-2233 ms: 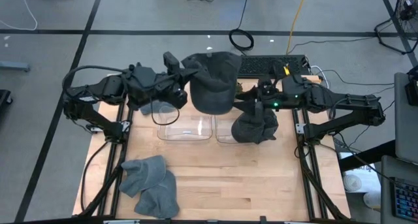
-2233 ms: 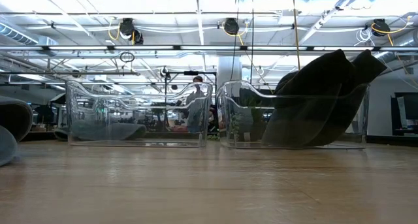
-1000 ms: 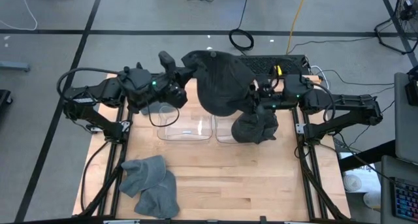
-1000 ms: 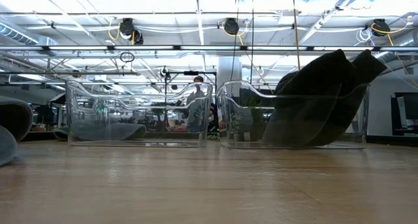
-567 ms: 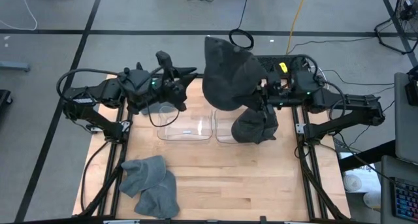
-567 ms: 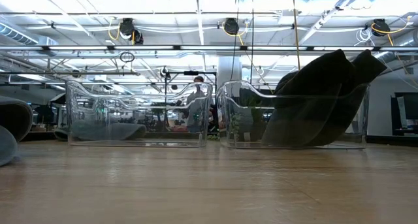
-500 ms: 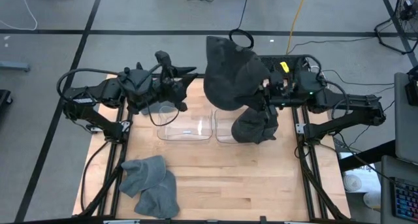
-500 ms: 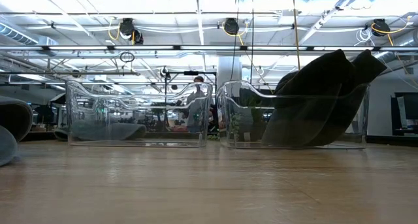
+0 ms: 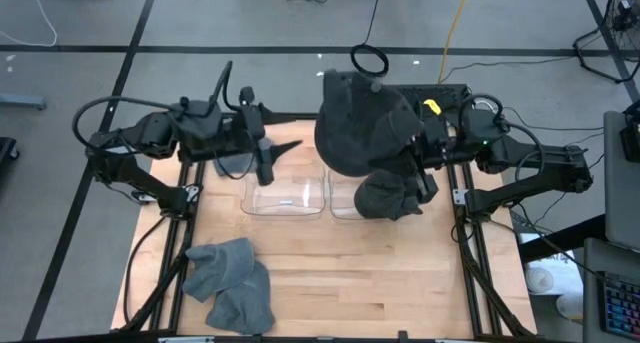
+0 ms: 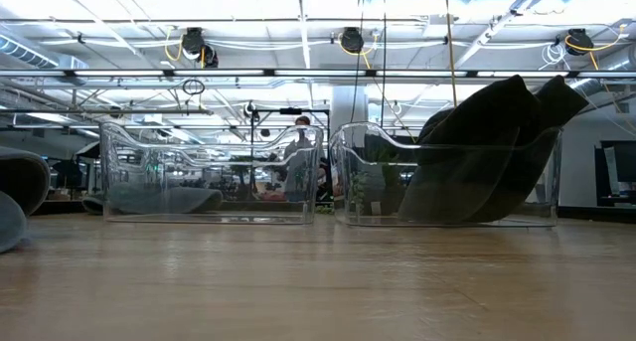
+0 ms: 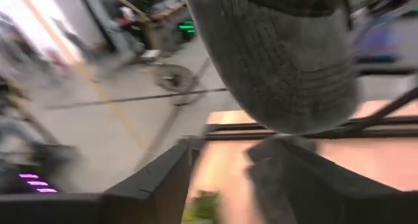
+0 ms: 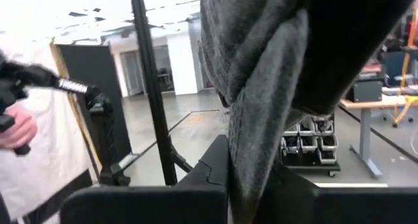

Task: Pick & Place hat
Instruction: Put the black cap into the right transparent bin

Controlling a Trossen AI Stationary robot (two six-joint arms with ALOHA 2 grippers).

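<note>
1. The wooden bench filled the lower centre of the high view.
2. The dark grey hat hung right of upper centre, above the right clear bin, clamped in the right gripper jaws.
3. Grey hats lay at lower left.
4. The left gripper, jaws parted and empty, hovered above the left clear bin.

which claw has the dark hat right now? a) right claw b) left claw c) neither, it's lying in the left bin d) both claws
a: the dark hat hangs from the right claw above the right clear bin, its fabric pinched between that claw's fingers in the right wrist view, while the left claw is open and apart from it.
</note>
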